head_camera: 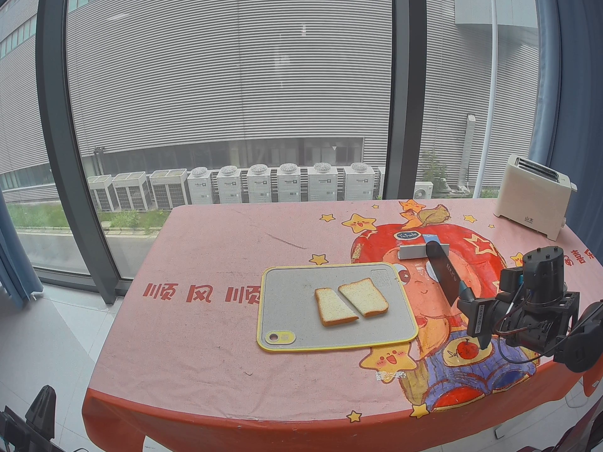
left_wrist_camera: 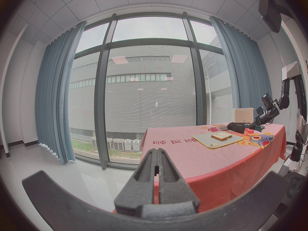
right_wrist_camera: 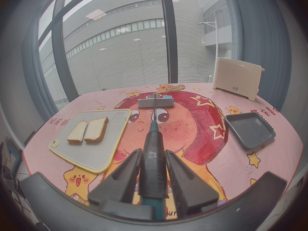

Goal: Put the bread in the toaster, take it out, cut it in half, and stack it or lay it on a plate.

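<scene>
- The bread lies in two halves side by side on the cutting board, to the robot's left of the right gripper and a little beyond it. The halves touch or nearly touch.
- Judging by the split, cutting looks done. What seems left is moving the halves to the plate.
- The right gripper is clamped on the handle of a knife. The blade points away from it, its tip near a small grey knife rest.
- The plate, a dark empty tray, sits near the right gripper, on the side of the knife away from the board.
- The toaster stands well beyond the right gripper, at the table's far corner.
- The left gripper has its fingers pressed together on nothing. It hangs low, well apart from the table, with the board far ahead of it.
- Likely obstacle: the knife occupies the right gripper, so it probably has to be set down before that gripper can lift any bread.
</scene>
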{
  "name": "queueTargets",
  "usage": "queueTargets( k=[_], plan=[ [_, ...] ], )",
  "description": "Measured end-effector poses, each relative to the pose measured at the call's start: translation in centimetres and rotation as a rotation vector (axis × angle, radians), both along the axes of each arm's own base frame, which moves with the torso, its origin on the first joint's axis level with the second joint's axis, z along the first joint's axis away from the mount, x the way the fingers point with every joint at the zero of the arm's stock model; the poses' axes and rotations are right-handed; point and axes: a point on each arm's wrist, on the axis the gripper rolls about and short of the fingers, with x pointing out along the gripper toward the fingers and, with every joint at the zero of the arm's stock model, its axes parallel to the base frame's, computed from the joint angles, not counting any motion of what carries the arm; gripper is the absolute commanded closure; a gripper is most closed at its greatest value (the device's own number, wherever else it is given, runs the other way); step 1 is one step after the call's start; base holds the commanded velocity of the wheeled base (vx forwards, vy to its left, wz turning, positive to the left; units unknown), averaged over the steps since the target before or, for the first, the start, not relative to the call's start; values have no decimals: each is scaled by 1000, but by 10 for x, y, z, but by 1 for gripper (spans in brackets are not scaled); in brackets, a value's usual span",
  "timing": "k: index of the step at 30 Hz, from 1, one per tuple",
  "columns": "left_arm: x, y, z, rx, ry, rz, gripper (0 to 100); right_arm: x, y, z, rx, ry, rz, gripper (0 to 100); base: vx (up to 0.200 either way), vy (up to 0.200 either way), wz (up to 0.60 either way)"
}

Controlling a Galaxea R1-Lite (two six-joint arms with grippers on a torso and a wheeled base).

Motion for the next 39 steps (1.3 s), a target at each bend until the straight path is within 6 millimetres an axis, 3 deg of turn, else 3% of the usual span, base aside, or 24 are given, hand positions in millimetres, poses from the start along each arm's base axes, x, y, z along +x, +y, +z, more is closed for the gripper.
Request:
queueTargets(
  k=[39],
  plan=[
    [0,0,0,0,0,0,100,-3,3,6,14,-23,8,0,0,0,0]
  ],
)
